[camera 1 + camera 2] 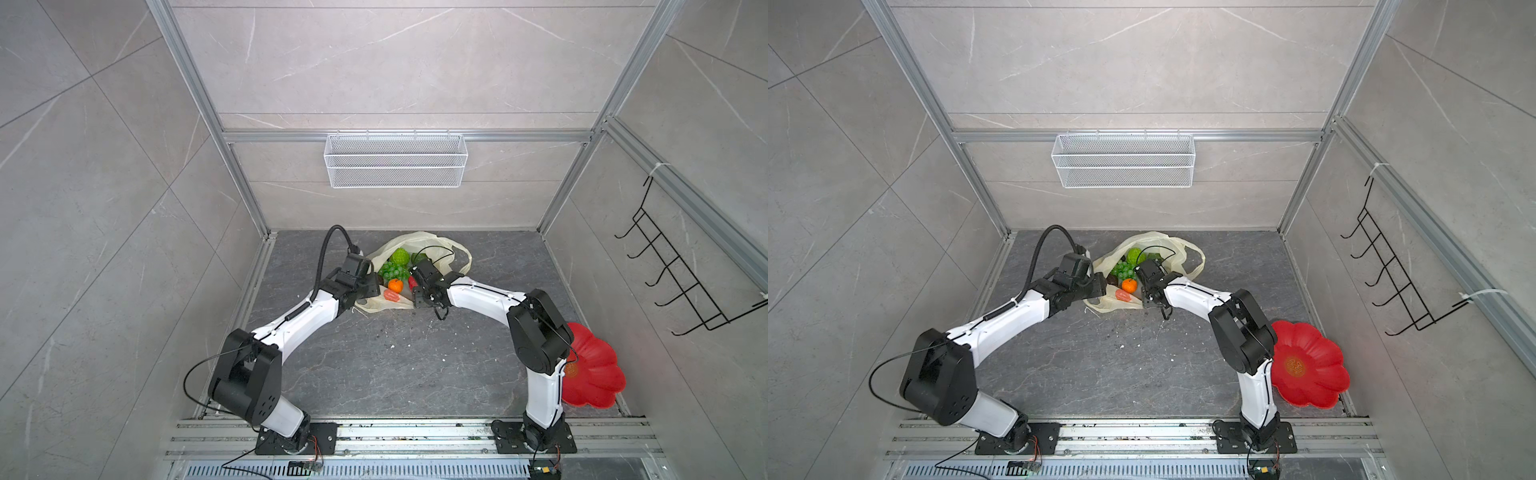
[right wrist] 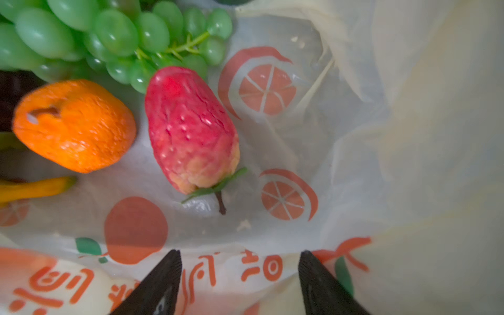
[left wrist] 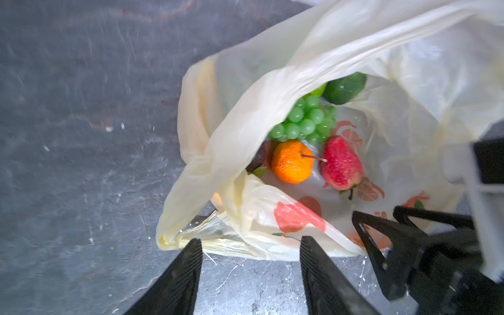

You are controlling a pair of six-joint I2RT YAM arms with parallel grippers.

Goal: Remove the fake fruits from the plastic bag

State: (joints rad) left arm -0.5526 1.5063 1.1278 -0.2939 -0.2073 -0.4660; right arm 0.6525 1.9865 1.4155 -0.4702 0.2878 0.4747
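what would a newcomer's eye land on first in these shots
A red strawberry, an orange and a green grape bunch glow inside the cream plastic bag at the far middle. The left pincer and right pincer hover open at its near edge. A red flower-shaped plate sits at the near right.

We see a robot lab's test booth, not a lived-in room. Grey stone-look wall panels point(image 1: 374, 62) sit in a bare aluminium frame point(image 1: 407, 136). A left arm point(image 1: 299, 322) and a right arm point(image 1: 478, 295) are bolted to metal rails point(image 1: 415, 436) at the near edge, beside an exposed circuit board point(image 1: 305, 466). A white wire basket point(image 1: 395, 160) on the far wall and a black hook rack point(image 1: 681, 266) on the right wall lend it a kitchen look.
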